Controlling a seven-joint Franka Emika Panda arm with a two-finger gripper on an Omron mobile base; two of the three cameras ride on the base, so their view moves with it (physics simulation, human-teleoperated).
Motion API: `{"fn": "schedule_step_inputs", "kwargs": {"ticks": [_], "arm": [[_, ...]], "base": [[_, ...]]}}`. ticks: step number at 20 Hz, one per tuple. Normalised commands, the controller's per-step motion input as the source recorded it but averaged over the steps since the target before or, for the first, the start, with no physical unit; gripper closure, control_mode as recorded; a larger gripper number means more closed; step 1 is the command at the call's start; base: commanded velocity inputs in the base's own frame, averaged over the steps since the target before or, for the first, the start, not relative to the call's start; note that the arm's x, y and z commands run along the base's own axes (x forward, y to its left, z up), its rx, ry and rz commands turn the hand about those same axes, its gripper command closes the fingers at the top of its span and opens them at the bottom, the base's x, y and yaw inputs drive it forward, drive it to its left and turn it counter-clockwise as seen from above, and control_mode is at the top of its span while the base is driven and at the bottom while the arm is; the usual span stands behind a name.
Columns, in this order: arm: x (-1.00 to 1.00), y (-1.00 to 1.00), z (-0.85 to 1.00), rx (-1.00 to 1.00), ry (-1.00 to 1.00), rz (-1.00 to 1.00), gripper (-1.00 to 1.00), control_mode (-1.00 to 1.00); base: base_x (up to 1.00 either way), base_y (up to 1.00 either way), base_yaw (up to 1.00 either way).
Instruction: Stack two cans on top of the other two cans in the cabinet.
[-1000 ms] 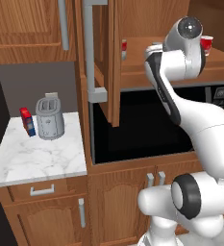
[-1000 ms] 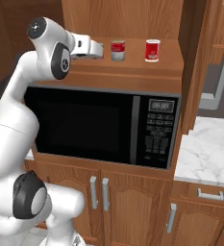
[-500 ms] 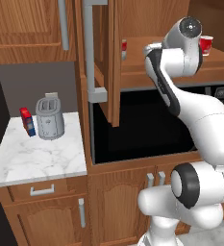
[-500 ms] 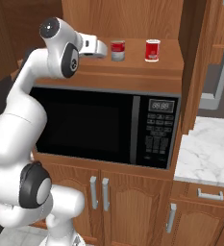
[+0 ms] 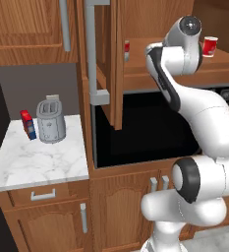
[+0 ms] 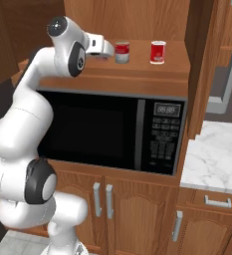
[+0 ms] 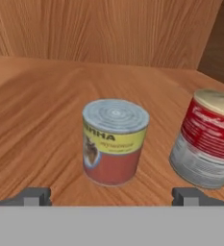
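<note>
Three cans stand upright and apart on the wooden shelf (image 7: 31, 110) inside the open cabinet (image 5: 103, 74), the shelf that sits right over the microwave (image 6: 112, 132). In the hand view the nearer one, a short can with a yellow band (image 7: 114, 141), stands mid-shelf, squarely between the two dark fingertips (image 7: 34, 196); a red and white can (image 7: 207, 139) stands near it, toward the side wall of the cabinet. The gripper (image 7: 113, 197) is spread as wide as it goes and holds nothing, level with the yellow-banded can and just short of it. That lines up with a judgement that this can is the one to be grasped first, the jaws set wide so they can pass on either side of it.

From the right base view the hand (image 6: 100, 46) reaches in from the shelf's left end, with the red and white can (image 6: 121, 52) just beyond it and the red can (image 6: 158, 52) further along toward the right end. The cabinet door stands swung outward, its long grey handle (image 5: 92, 54) facing the camera in the left base view.

The task names four cans, yet I can only make out these three for certain; the door and the arm cover much of the shelf in the left base view. The label on the red and white can reads Campbell's. On the marble counter (image 5: 37, 162) a toaster (image 5: 50, 119) stands near its back edge.
</note>
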Motion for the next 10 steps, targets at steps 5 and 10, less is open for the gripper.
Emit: {"fn": "schedule_step_inputs", "kwargs": {"ticks": [5, 10], "arm": [[0.26, 0.00, 0.00, 0.00, 0.00, 0.00, -1.00, -1.00], [0.25, -0.01, -0.02, 0.00, 0.03, 0.00, -1.00, -1.00]], "base": [[0.00, 0.00, 0.00], [0.00, 0.00, 0.00]]}}
